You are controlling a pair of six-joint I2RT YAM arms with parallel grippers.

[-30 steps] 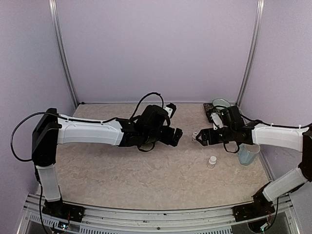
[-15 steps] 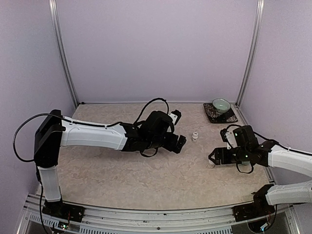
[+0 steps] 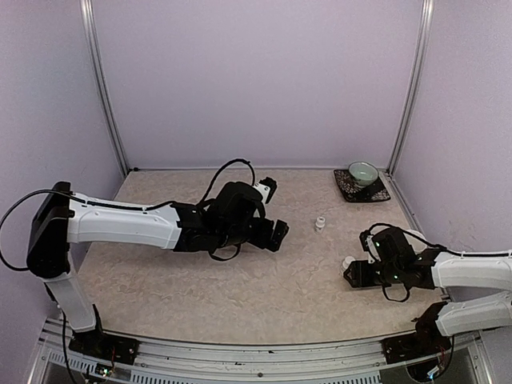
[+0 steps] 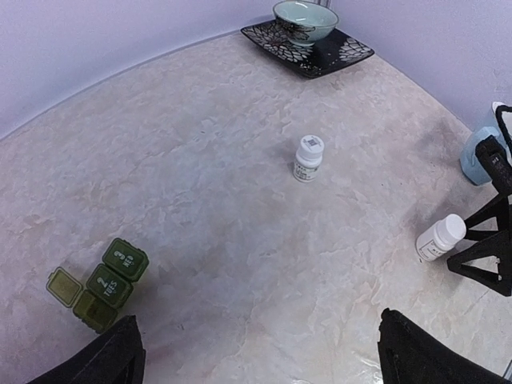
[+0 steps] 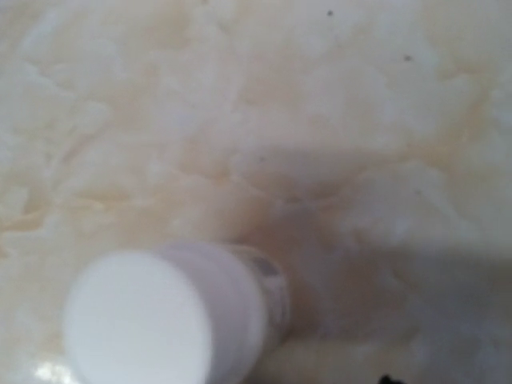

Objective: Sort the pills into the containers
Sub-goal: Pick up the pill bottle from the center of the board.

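Note:
The containers [image 4: 102, 284], a dark green strip of three joined compartments, lie on the table at the lower left of the left wrist view, one lid flipped open. My left gripper [image 4: 268, 360] hangs open above bare table to their right; in the top view the left gripper [image 3: 276, 232] is mid-table. One white pill bottle [image 3: 320, 223] stands alone, and a second bottle [image 3: 348, 262] stands against my right gripper [image 3: 354, 274]. Its jaws are apart, low over the table, with the bottle [image 5: 160, 320] close and blurred. No pills show.
A green bowl on a dark saucer [image 3: 362, 174] sits at the back right corner. A pale blue mug [image 4: 482, 152] stands behind the right arm by the right wall. Walls close the table at the back and on both sides.
The right arm has swung from the back, near the far bottle, down to the near bottle, and its jaws have narrowed. The left arm has drawn back to the left, still open.

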